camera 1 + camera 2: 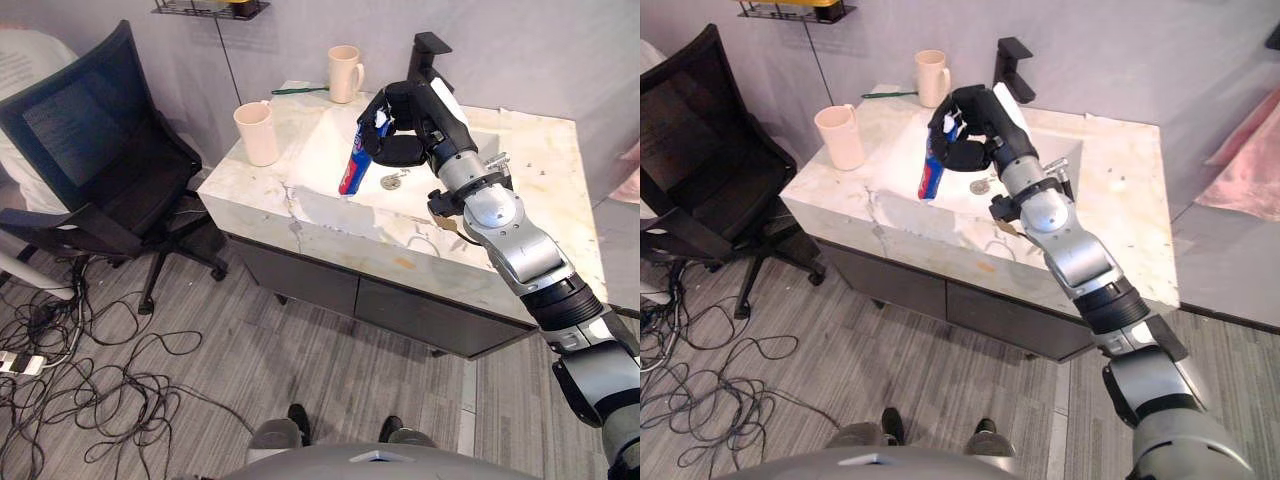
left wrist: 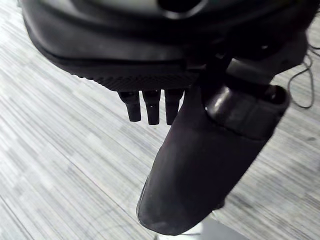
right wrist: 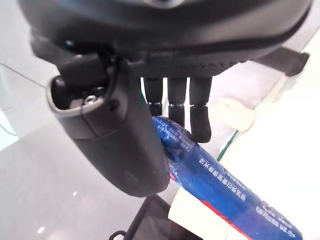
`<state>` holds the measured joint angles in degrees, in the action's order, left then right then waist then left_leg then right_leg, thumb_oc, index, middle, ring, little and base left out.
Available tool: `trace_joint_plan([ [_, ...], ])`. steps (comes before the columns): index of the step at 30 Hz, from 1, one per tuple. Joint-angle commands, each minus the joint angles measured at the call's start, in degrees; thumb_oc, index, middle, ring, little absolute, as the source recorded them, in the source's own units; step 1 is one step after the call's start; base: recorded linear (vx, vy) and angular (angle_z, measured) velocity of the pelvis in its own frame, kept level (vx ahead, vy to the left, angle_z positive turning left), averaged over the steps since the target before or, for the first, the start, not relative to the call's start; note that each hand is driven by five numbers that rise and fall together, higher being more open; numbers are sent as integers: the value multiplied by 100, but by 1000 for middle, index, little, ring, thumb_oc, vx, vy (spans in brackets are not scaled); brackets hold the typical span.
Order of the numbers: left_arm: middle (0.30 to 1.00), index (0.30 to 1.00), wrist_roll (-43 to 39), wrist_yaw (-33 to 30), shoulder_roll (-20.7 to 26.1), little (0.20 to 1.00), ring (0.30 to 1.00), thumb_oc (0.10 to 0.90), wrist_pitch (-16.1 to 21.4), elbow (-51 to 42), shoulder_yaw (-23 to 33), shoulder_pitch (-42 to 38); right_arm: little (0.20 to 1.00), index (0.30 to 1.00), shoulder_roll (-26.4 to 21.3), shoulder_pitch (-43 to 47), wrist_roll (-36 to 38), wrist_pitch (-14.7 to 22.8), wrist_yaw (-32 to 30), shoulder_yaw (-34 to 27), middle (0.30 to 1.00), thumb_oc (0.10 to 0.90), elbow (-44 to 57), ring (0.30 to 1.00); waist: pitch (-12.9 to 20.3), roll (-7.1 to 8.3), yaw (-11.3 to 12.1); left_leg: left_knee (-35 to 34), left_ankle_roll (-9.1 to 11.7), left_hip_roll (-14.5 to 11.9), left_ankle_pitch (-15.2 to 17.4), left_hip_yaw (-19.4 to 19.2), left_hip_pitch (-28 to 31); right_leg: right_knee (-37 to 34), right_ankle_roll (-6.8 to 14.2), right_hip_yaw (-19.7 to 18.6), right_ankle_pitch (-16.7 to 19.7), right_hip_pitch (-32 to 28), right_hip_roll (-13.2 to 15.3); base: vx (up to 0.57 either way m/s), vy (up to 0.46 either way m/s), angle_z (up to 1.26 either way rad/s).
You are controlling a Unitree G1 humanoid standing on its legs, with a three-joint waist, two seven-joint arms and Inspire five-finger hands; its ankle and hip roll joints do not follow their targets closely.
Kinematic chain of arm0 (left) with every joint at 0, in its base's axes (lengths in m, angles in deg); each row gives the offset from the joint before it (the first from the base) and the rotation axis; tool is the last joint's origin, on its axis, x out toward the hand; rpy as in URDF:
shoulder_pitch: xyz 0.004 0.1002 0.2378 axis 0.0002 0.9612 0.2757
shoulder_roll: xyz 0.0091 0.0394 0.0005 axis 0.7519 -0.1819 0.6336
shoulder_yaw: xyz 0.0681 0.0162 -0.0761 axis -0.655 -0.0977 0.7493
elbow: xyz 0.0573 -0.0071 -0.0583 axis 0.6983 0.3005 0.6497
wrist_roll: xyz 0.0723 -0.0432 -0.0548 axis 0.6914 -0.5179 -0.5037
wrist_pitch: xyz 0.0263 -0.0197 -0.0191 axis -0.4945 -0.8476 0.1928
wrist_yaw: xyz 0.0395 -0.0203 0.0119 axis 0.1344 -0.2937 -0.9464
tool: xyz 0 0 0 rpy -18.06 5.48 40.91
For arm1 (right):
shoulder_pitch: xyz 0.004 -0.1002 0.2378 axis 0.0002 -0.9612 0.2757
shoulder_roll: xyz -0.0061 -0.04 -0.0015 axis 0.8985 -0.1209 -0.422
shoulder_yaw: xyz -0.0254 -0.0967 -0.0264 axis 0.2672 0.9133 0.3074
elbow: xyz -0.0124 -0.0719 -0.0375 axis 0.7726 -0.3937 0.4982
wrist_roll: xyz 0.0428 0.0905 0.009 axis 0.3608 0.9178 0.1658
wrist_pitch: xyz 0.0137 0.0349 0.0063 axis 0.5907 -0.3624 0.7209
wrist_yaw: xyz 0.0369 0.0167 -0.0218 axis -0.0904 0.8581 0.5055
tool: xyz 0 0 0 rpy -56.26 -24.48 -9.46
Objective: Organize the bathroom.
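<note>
R hand (image 1: 392, 125) clamped on toothpaste tube (image 1: 354, 172), tube hanging below fingers over sink basin (image 1: 330, 150). Not yet stowed; cups (image 1: 258, 133) beyond hand, unfilled. L hand (image 2: 150, 105) relaxed, idle.

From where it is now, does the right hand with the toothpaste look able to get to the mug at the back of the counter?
Probably yes. The right hand, shut on the toothpaste tube, is above the sink, and nothing stands between it and the back mug.
</note>
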<state>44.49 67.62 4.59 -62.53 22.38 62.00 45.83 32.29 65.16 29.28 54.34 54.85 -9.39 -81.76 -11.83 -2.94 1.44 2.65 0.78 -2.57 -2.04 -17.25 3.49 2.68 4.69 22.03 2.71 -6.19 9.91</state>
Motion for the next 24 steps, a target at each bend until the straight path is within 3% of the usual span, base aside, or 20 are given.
trace_joint_plan([
  [1, 900, 900, 228, -8, 529, 900, 900, 800, -354, 192, -317, 81, 300, 300, 394, 1167, -364, 1035, -339, -442, 300, 400, 396, 300, 155, 140, 171, 749, -200, 38, 815, 165, -211, 858, 292, -599, -801, 459, 241, 20, 284, 3],
  [2, 900, 900, 113, -16, 565, 900, 900, 800, -451, 210, -288, 101, 300, 300, 462, 1172, -462, 1050, -351, -445, 300, 400, 453, 300, 85, 23, 194, 707, -303, 111, 807, 199, -195, 1613, 279, -583, -903, 672, 400, 23, 266, -2],
  [3, 900, 900, 120, -32, 572, 900, 900, 800, -474, 210, -282, 103, 300, 300, 467, 1173, -474, 1047, -354, -445, 300, 400, 466, 300, 76, 13, 199, 698, -320, 128, 805, 200, -193, 1754, 274, -601, -918, 735, 429, 45, 298, -4],
  [4, 900, 900, 201, -67, 639, 900, 900, 800, -469, 256, -229, 125, 300, 300, 449, 1177, -567, 1050, -384, -417, 300, 400, 511, 300, -31, -98, 156, 703, -396, 189, 843, 203, -160, 2967, 198, -746, -885, 1157, 411, 34, 165, -4],
  [6, 900, 900, 185, -88, 650, 900, 900, 800, -509, 224, -195, 145, 300, 300, 422, 1193, -591, 1075, -425, -366, 300, 400, 503, 300, -104, -124, 131, 701, -399, 234, 884, 228, -77, 3135, 163, -819, -717, 1400, 420, 68, 105, 4],
  [7, 900, 900, 184, -118, 651, 900, 900, 800, -537, 212, -168, 151, 300, 300, 387, 1234, -602, 1065, -456, -329, 300, 400, 488, 300, -165, -125, 75, 698, -358, 273, 925, 274, 9, 2785, 166, -926, -576, 1526, 320, 149, -70, 5],
  [8, 900, 900, 311, -142, 664, 900, 900, 800, -562, 178, -242, 105, 300, 300, 323, 1267, -673, 1023, -547, -326, 300, 400, 432, 300, -202, -21, -51, 735, -329, 433, 1051, 555, 48, 1412, 308, -1328, -207, 1630, 128, 134, -132, 6],
  [10, 900, 900, 328, -178, 709, 900, 900, 800, -560, 124, -321, 66, 300, 300, 235, 1295, -703, 961, -618, -339, 300, 400, 424, 300, -242, 85, -109, 865, -319, 570, 1219, 839, 1, 733, 415, -1689, 226, 1722, 116, 130, -175, 16],
  [11, 900, 900, 383, -180, 775, 900, 900, 800, -547, 58, -342, 54, 300, 300, 186, 1325, -744, 888, -641, -378, 300, 400, 420, 300, -312, 88, -171, 941, -336, 579, 1342, 985, -10, 982, 408, -2008, 356, 1942, -25, 133, -229, 80],
  [12, 900, 900, 595, -125, 850, 900, 900, 800, -469, 0, -429, 4, 300, 300, 15, 1336, -790, 864, -701, -465, 300, 400, 322, 300, -253, 150, -228, 1064, -379, 549, 1369, 975, -104, 829, 420, -2172, 107, 1841, -145, 81, -186, 108],
  [14, 900, 900, 829, 32, 894, 900, 900, 800, -512, -86, -584, -27, 300, 300, -142, 1318, -796, 839, -746, -533, 300, 400, 233, 300, -171, 184, -268, 1175, -372, 571, 1288, 1059, -252, 727, 383, -2269, -19, 1629, -289, 93, -173, 136],
  [19, 900, 900, 1222, 403, 914, 900, 900, 800, -532, -37, -843, -139, 300, 300, -454, 1428, -592, 1158, -644, -726, 300, 400, -251, 300, -144, 161, -336, 1087, -348, 502, 1166, 1163, -253, 817, 274, -2330, -247, 1460, -545, 81, -79, 86],
  [24, 900, 900, 1151, 298, 883, 900, 900, 800, -461, -1, -878, -93, 300, 300, -446, 1352, -717, 1075, -674, -905, 300, 400, -101, 300, -120, 138, -322, 842, -348, 502, 1086, 1217, -201, 702, 290, -2327, -277, 1387, -585, 38, -29, -6],
])
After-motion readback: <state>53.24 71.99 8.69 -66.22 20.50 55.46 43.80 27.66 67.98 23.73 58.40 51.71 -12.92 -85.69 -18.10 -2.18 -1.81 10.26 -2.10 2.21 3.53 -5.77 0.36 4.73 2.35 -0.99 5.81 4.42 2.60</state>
